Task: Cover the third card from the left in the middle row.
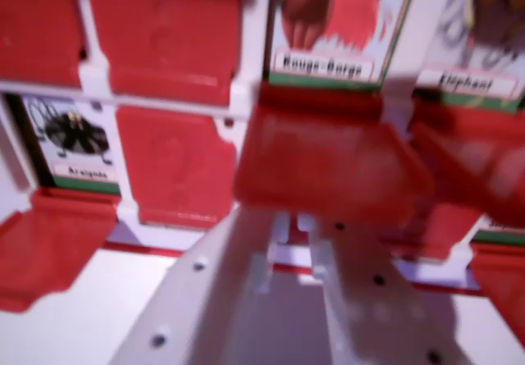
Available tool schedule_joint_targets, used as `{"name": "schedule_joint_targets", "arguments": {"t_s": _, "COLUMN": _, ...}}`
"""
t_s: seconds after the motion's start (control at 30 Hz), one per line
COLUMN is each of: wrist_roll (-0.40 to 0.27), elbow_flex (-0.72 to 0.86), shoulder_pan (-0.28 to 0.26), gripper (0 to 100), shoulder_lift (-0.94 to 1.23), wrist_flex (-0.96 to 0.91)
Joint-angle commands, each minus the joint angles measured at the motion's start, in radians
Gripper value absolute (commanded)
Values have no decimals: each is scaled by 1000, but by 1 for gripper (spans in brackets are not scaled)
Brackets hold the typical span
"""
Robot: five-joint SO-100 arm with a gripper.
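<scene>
One red flap [328, 164] is hanging lowered beneath the Rouge-Gorge card [332, 20], leaving it exposed. White fingers [238, 283] are reaching underneath, presumably to lift it; their grip cannot be told.

A pale white surface [66, 316] fills the seven o'clock corner of the wrist view, and the game board's white frame [102, 82] sits right on it, stretching from nine o'clock across to three. Red flaps hinge off that frame: one closed flap [176, 164] near centre, another closed flap [168, 29] up at eleven o'clock, and an open flap [49, 246] lies flat on the pale surface at eight o'clock. The view is blurred.
</scene>
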Motion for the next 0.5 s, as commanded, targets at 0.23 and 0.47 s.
{"name": "schedule_joint_targets", "arguments": {"t_s": 0.23, "wrist_roll": 5, "elbow_flex": -155, "shoulder_pan": 0, "gripper": 0, "shoulder_lift": 78, "wrist_flex": -20}}
{"name": "schedule_joint_targets", "arguments": {"t_s": 0.47, "wrist_roll": 20, "elbow_flex": -219, "shoulder_pan": 12, "gripper": 0, "shoulder_lift": 84, "wrist_flex": -46}}
